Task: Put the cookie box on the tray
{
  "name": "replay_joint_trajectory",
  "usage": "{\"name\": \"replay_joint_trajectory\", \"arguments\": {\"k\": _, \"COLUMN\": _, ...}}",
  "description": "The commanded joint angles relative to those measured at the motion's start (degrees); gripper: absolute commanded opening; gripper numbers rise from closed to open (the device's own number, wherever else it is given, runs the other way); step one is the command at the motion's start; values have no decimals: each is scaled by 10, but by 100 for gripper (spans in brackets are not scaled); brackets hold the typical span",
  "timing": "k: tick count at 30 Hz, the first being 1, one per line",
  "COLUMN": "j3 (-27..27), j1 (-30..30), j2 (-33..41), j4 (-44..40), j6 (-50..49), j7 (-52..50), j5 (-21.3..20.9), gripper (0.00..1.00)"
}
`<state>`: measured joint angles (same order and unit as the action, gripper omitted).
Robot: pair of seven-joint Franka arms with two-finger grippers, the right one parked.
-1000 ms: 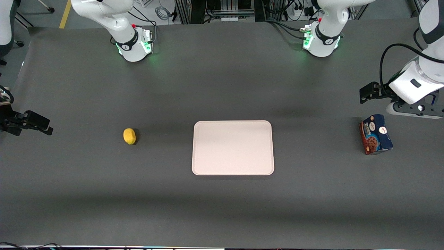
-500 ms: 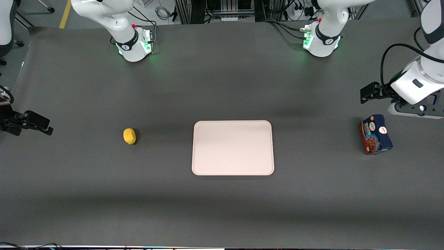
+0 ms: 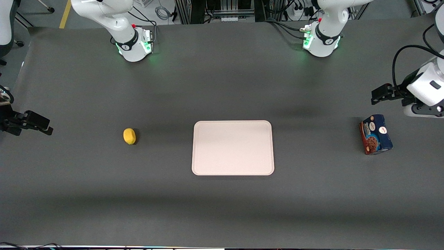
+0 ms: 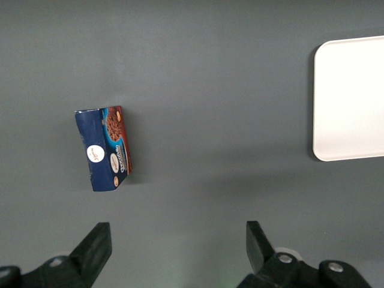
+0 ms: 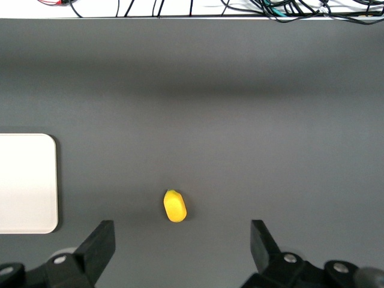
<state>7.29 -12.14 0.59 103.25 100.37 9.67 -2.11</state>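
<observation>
We start with the desk (image 3: 222, 208), a wide dark surface. On it the tray (image 3: 232, 147) lies flat and bare, well apart from our fingers (image 4: 99, 243) and off toward the parked arm's end from them. The gripper (image 3: 380, 94) hangs above the desk at the working arm's end, with its fingers spread wide and holding nothing.

The cookie box (image 3: 375, 134) rests on the desk near the fingers, nearer to the front camera than they are and between them and nothing else; it is not yet under them. In the wrist view the cookie box (image 4: 104, 149) sits ahead of the fingers and toward one of the two, not centred in the gap. Its long axis appears to run roughly along the direction we look out from the wrist, slightly tilted, so the narrow width would lie across the open fingers; we judge this loosely, since the box's height off the desk is hard to read. Our next move needs a shift over the box, then a descent.
</observation>
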Motion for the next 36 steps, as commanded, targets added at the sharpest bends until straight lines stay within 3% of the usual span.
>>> {"name": "replay_joint_trajectory", "arguments": {"k": 1, "j3": -46, "j1": -2, "j2": 7, "j4": 80, "j6": 93, "j7": 68, "j5": -16, "gripper": 100}}
{"name": "replay_joint_trajectory", "arguments": {"k": 9, "j3": -70, "j1": -3, "j2": 20, "j4": 216, "j6": 242, "j7": 80, "j5": -15, "gripper": 100}}
{"name": "replay_joint_trajectory", "arguments": {"k": 17, "j3": -78, "j1": -4, "j2": 12, "j4": 284, "j6": 359, "j7": 83, "j5": -13, "gripper": 100}}
{"name": "replay_joint_trajectory", "arguments": {"k": 30, "j3": -83, "j1": -17, "j2": -64, "j4": 286, "j6": 450, "j7": 134, "j5": 19, "gripper": 100}}
{"name": "replay_joint_trajectory", "arguments": {"k": 36, "j3": -83, "j1": -16, "j2": -92, "j4": 285, "j6": 466, "j7": 137, "j5": 61, "gripper": 100}}
